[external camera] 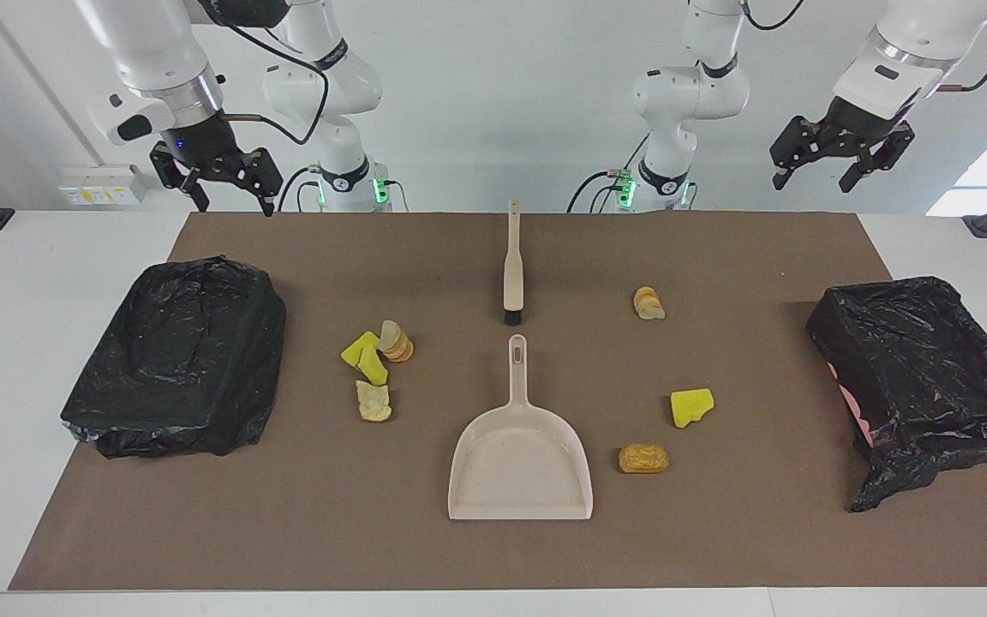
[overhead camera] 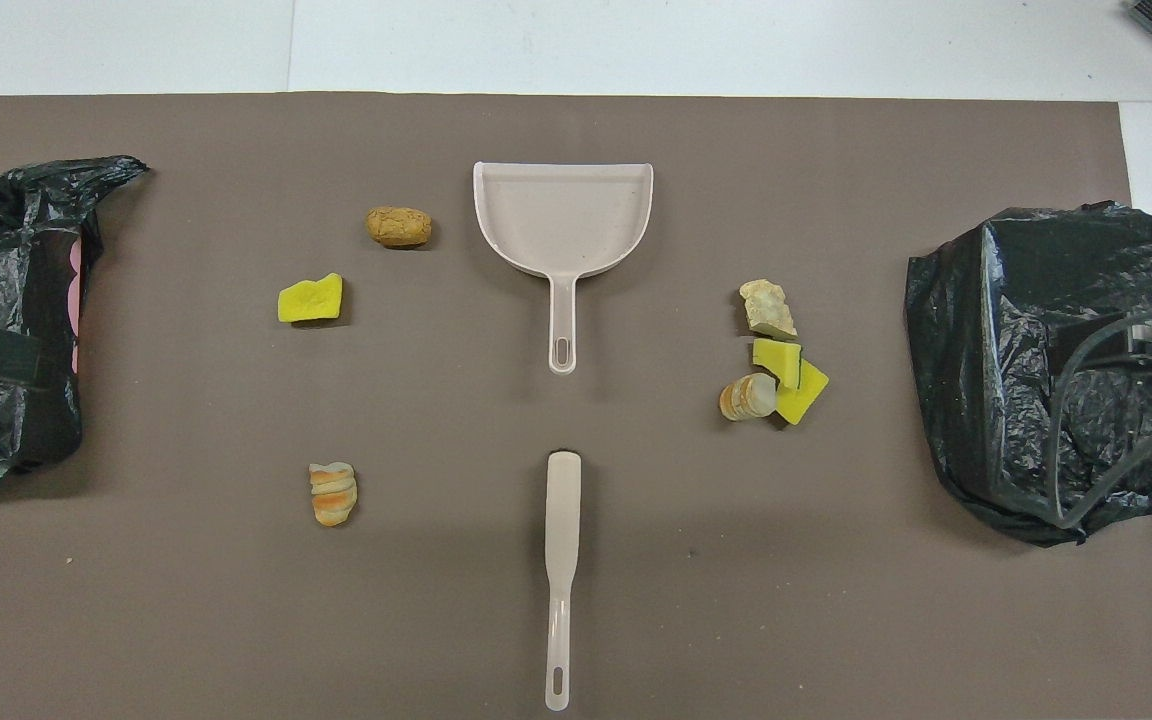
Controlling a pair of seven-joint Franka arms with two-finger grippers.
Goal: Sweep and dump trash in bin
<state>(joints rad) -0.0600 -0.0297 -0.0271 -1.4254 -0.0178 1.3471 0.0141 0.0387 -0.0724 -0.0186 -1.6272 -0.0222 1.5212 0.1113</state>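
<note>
The trash lies on the brown mat in two groups. Toward the right arm's end are yellow sponge chunks (external camera: 363, 356) (overhead camera: 786, 375), a cracker stack (external camera: 396, 341) (overhead camera: 746, 397) and a bread-like lump (external camera: 373, 401) (overhead camera: 766, 308). Toward the left arm's end are a cracker stack (external camera: 649, 303) (overhead camera: 333, 492), a yellow sponge (external camera: 691, 407) (overhead camera: 310, 299) and a brown lump (external camera: 643, 458) (overhead camera: 398, 227). The right gripper (external camera: 235, 204) hangs open and empty high at its own end. The left gripper (external camera: 810, 184) hangs open and empty high at its own end.
A beige dustpan (external camera: 519, 463) (overhead camera: 563, 215) lies mid-mat, handle toward the robots. A beige brush (external camera: 512, 266) (overhead camera: 561, 540) lies nearer to the robots, in line with it. Black-bagged bins stand at the right arm's end (external camera: 116, 411) (overhead camera: 946, 330) and the left arm's end (external camera: 888, 317) (overhead camera: 36, 250).
</note>
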